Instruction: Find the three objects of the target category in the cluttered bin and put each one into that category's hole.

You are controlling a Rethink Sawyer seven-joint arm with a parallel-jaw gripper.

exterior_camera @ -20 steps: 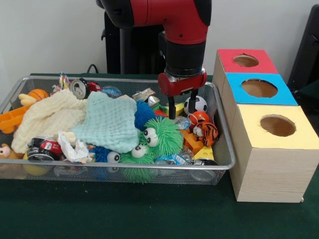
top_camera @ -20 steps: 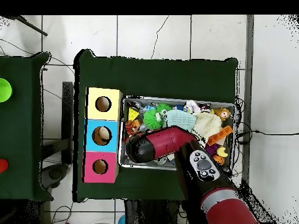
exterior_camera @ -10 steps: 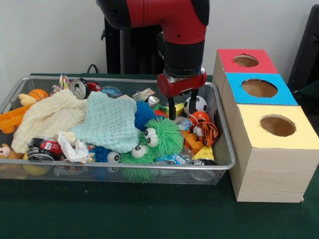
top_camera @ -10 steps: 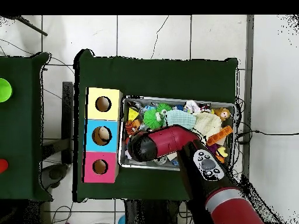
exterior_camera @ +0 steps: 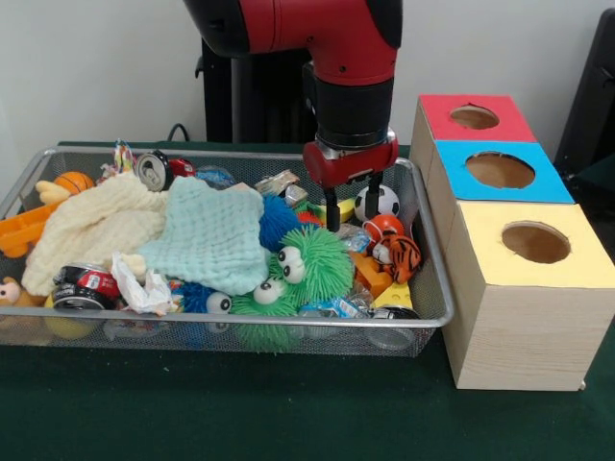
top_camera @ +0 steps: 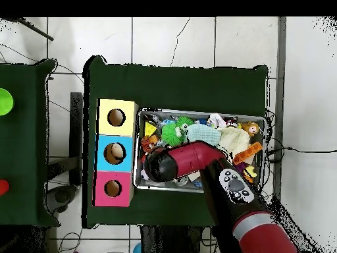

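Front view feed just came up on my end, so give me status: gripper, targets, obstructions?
Gripper open, empty, above the bin's box-side end. Soccer ball and orange ball just beside it. Cloths cover the middle clutter.

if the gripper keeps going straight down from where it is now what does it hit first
Probably the yellow banana lying between its open fingers, beside the soccer ball. Depth is hard to judge from the front, so it could land on the red toy next to it instead.

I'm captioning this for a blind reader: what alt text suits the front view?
A red robot arm's open gripper hangs over a wire bin crammed with toys and cloths, near a soccer ball. Beside the bin stand red, blue and yellow boxes, each with a hole.
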